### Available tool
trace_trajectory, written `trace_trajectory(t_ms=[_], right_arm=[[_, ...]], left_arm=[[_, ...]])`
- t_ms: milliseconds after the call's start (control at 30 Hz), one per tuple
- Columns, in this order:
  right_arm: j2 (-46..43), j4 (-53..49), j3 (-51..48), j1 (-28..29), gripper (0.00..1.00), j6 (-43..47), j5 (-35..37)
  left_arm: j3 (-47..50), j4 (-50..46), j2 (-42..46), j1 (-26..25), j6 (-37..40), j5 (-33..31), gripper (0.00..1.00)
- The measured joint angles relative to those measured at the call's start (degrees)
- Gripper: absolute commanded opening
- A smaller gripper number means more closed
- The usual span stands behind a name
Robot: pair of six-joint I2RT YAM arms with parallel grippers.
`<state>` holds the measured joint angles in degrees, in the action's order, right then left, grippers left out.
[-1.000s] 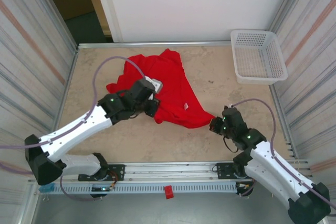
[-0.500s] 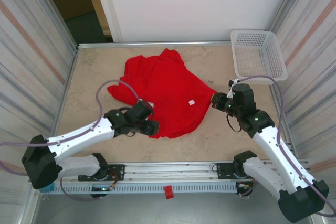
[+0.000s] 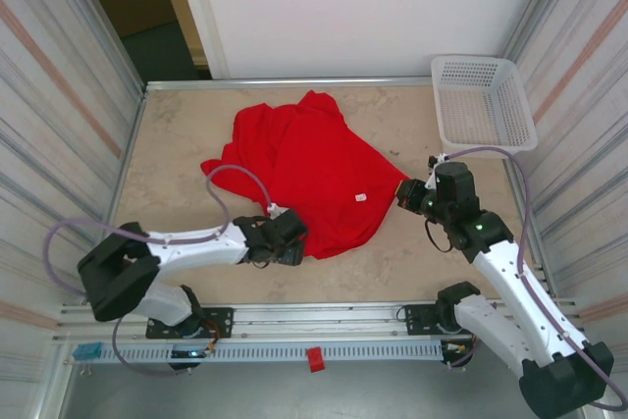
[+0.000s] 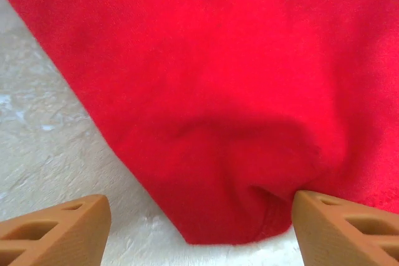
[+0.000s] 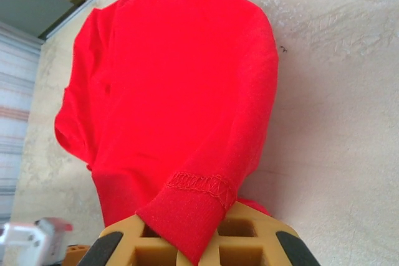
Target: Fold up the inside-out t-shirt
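We find no readable text anywhere. The small white tag (image 3: 360, 197) on the red t-shirt (image 3: 314, 169) is too small and blurred for us to read. We make out no brands, numbers or signs.

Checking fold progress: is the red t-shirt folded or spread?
Spread, rumpled: the t-shirt lies across the table, one cuff in the right fingers.

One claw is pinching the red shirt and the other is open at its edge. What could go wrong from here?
1. The right gripper pinches only a hemmed edge of the t-shirt; a hard pull might slip it free.
2. The left gripper stands open around a puckered near corner; closing there may grab bunched layers.
3. The t-shirt's far side lies crumpled, so folding now could trap wrinkles.
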<state>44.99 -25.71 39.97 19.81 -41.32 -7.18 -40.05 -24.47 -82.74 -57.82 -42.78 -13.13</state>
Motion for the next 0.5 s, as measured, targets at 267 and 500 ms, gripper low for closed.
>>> trace_trajectory(t_ms=[267,500], right_arm=[[-2.03,-3.26,2.4,-2.05,0.0,0.13,-1.05],[-0.61,-7.82,26.43,-8.74,0.0,3.28,-5.66]], left_arm=[[-3.58,-2.64,0.0,0.22,1.07,-2.89,0.0],[-28.85,-13.38,21.07,3.48,6.62,-3.72,0.0]])
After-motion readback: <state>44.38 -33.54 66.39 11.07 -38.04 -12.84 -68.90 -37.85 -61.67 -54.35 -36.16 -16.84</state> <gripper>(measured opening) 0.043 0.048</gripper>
